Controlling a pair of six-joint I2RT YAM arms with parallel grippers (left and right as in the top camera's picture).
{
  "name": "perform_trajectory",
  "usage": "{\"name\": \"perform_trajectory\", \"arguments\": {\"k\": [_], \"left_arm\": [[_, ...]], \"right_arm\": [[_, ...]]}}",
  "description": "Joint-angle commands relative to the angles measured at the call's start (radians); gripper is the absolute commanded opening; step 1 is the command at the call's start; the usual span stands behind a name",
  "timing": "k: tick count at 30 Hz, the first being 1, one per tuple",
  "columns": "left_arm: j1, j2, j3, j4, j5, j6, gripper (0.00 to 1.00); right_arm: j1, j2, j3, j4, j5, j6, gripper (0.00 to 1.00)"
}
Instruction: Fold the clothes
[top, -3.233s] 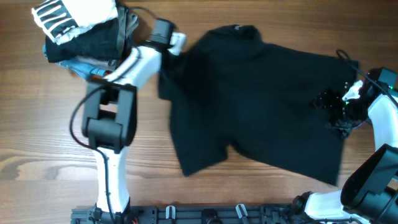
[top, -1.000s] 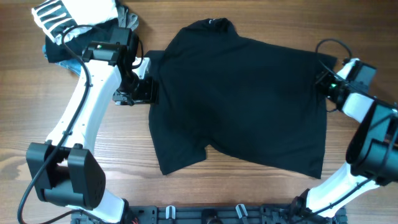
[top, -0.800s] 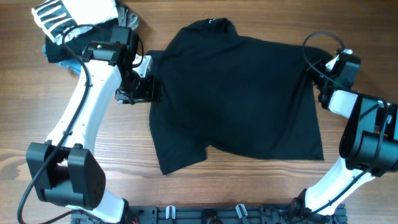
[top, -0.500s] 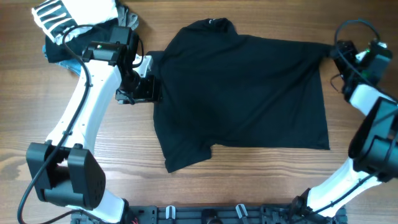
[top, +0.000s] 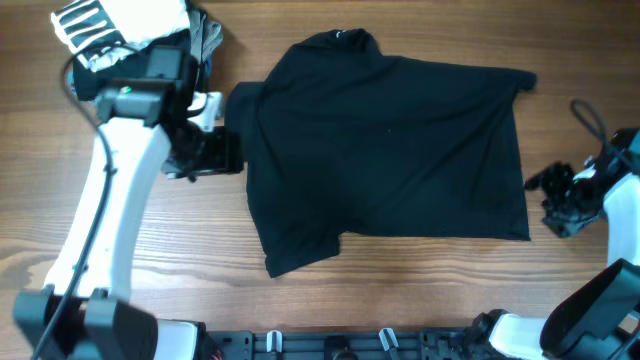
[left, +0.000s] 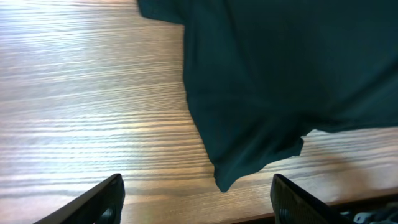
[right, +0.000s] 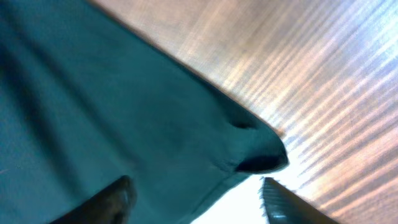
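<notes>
Black T-shirt (top: 385, 150) lies spread flat mid-counter, collar toward the left, one sleeve flap pointing at the near edge. Counter (top: 420, 290) is wood-grain.

Left fingers (left: 99, 199): spread wide, nothing between them, just beside the shirt's left edge, over bare wood.

Right fingers (right: 109, 200): also spread wide and empty, off the shirt's right side near the right edge of the counter; wrist view shows a shirt corner below them.

Far left corner: white black-striped garment (top: 95, 25) on a pile of folded clothes.
</notes>
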Motion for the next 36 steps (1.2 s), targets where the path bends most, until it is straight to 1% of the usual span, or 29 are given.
{"name": "perform_trajectory", "arguments": {"k": [1, 6, 8, 13, 14, 15, 16, 19, 20, 21, 23, 26, 27, 28, 29, 30, 32, 34, 35, 36], "left_arm": [[0.085, -0.080, -0.001, -0.014, -0.011, -0.033, 0.79], [0.171, -0.085, -0.004, -0.086, -0.013, -0.024, 0.80], [0.190, -0.085, -0.004, -0.078, -0.012, -0.025, 0.80], [0.191, -0.085, -0.004, -0.064, -0.012, -0.025, 0.82], [0.191, -0.085, -0.004, -0.064, -0.012, -0.025, 0.81], [0.191, -0.085, -0.004, -0.064, -0.012, -0.025, 0.81], [0.191, -0.085, -0.004, -0.064, -0.012, -0.025, 0.80], [0.191, -0.085, -0.004, -0.080, 0.005, -0.025, 0.80], [0.191, -0.085, -0.004, -0.086, 0.029, -0.025, 0.81], [0.190, -0.085, -0.008, -0.086, 0.066, -0.025, 0.82], [0.191, -0.085, -0.021, -0.086, 0.086, -0.026, 0.82], [0.191, -0.085, -0.102, -0.085, 0.087, -0.025, 0.84], [0.189, -0.085, -0.139, -0.074, 0.104, -0.025, 0.84], [0.186, -0.085, -0.190, -0.043, 0.143, -0.025, 0.83], [0.182, -0.085, -0.260, 0.011, 0.207, -0.026, 0.80], [0.172, -0.085, -0.334, 0.075, 0.285, -0.026, 0.77], [0.149, -0.085, -0.427, 0.152, 0.369, -0.033, 0.71], [0.106, -0.085, -0.505, 0.206, 0.392, -0.040, 0.70], [0.071, -0.085, -0.544, 0.234, 0.392, -0.069, 0.70], [0.029, -0.085, -0.578, 0.278, 0.392, -0.129, 0.71]], "right_arm": [[-0.011, 0.031, -0.092, 0.038, 0.082, 0.027, 0.59], [-0.011, 0.032, -0.148, 0.087, 0.092, 0.048, 0.59], [-0.010, 0.032, -0.195, 0.132, 0.082, 0.054, 0.49], [-0.010, 0.032, -0.300, 0.211, 0.082, 0.056, 0.49], [-0.010, 0.031, -0.299, 0.233, 0.082, 0.055, 0.37], [-0.011, 0.031, -0.294, 0.248, 0.084, 0.051, 0.23], [-0.011, 0.031, -0.279, 0.229, 0.093, 0.050, 0.04], [-0.011, 0.010, -0.195, 0.061, 0.180, 0.056, 0.04], [-0.011, -0.007, -0.148, -0.033, 0.250, 0.079, 0.04], [-0.011, -0.027, -0.103, -0.122, 0.329, 0.132, 0.05], [-0.011, -0.043, -0.080, -0.164, 0.354, 0.135, 0.04], [-0.011, -0.066, -0.075, -0.167, 0.349, 0.137, 0.04], [-0.011, -0.066, -0.075, -0.163, 0.313, 0.132, 0.04], [-0.010, -0.066, -0.075, -0.156, 0.282, 0.110, 0.04], [-0.010, -0.066, -0.075, -0.139, 0.239, 0.071, 0.04], [-0.010, -0.066, -0.075, -0.110, 0.177, -0.003, 0.04], [-0.010, -0.066, -0.075, -0.092, 0.162, -0.026, 0.04], [-0.010, -0.066, -0.075, -0.083, 0.160, -0.027, 0.04], [-0.010, -0.066, -0.075, -0.088, 0.141, -0.030, 0.04], [-0.010, -0.066, -0.075, -0.090, 0.130, -0.030, 0.04]]}}
